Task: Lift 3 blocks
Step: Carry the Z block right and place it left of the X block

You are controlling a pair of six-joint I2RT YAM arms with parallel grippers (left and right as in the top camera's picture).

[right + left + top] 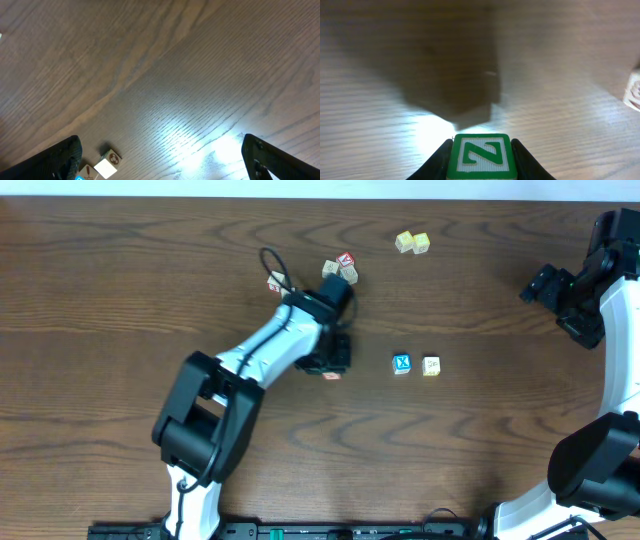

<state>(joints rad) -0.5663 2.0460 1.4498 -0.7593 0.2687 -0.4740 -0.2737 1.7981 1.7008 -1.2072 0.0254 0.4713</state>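
My left gripper (pixel 333 360) (pixel 480 162) is shut on a small wooden block (pixel 480 156) with a green N on the face toward the wrist camera. From overhead only the red-trimmed edge of this block (pixel 331 375) shows under the fingers, and I cannot tell if it is off the table. The blue X block (pixel 402 364) and the yellow-trimmed cream block (pixel 431 365) sit side by side to its right. That cream block (pixel 111 159) also shows low and left in the right wrist view. My right gripper (pixel 548 286) (pixel 160 152) hangs open far right, holding nothing.
A pale yellow pair of cubes (pixel 412 242) lies at the back. A cluster of cubes (pixel 341 268) sits just behind the left wrist. One more cube (pixel 274 283) lies beside the arm's cable. Another cube's edge (pixel 634 92) shows at the right of the left wrist view.
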